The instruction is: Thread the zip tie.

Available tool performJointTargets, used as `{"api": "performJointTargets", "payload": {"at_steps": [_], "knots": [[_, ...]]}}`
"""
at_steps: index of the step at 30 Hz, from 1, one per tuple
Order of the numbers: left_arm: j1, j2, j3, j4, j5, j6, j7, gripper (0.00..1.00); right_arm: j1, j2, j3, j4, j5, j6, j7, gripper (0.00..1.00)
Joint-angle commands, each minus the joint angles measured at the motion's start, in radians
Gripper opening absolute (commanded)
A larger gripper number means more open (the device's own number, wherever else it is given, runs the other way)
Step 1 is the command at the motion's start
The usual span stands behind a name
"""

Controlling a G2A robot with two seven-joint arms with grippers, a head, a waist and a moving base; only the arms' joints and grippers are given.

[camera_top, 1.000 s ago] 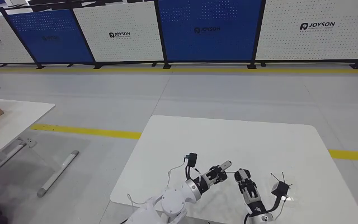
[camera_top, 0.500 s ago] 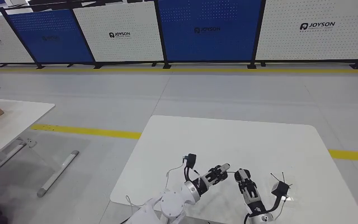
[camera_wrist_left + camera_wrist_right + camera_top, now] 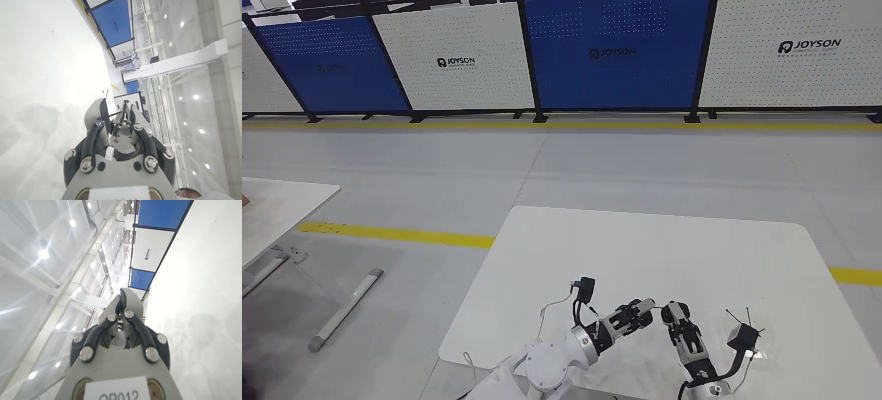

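Fingers [image 3: 123, 298] of the right gripper [image 3: 121, 293] were pressed together, their black pads meeting with no gap between them. In the left wrist view that same right gripper [image 3: 123, 106] appeared tip-on, and the zip tie [image 3: 111, 115] came out of its closed tips as a thin black strip. The strip bent over and ran sideways, ending in front of one of the left gripper's pads [image 3: 104, 111]. Whether the loose end touched that pad could not be told.

The left gripper [image 3: 117, 103] had its fingers partly open and clamped nothing. The right gripper's closed fingers sat beyond the left gripper's fingertips, and the tie lay within the left gripper's opening.

From above, the left gripper [image 3: 644, 306] pointed across toward the right gripper [image 3: 674, 312], the two just beside each other. Both were well above the near edge of the white table [image 3: 662, 250]. The tie itself showed from up there as a thin dark line between them. Both wrist views showed bare white tabletop [image 3: 47, 56] [image 3: 198, 275] alongside the fingers.

Beyond the table lay a grey floor with a yellow line [image 3: 392, 235] across it. A second white table [image 3: 272, 200] stood well apart at the left. A row of blue and white pegboard panels [image 3: 617, 55] closed off the far side.
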Motion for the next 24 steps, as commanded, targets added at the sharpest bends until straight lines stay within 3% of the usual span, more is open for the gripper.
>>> {"api": "performJointTargets", "payload": {"at_steps": [1, 7, 13, 24], "knots": [[0.003, 0.0, -0.003, -0.001, 0.001, -0.003, 0.007, 0.24, 0.0, 0.0, 0.0, 0.0, 0.0, 0.0, 0.0, 0.0], [0.007, -0.002, 0.001, -0.002, 0.013, -0.009, 0.038, 0.15, 0.0, 0.0, 0.0, 0.0, 0.0, 0.0, 0.0, 0.0], [0.005, -0.003, 0.009, 0.0, 0.023, -0.007, 0.034, 0.15, 0.0, 0.0, 0.0, 0.0, 0.0, 0.0, 0.0, 0.0], [-0.001, -0.005, 0.01, -0.004, 0.014, -0.003, 0.027, 0.0, 0.0, 0.0, 0.0, 0.0, 0.0, 0.0, 0.0, 0.0]]}}
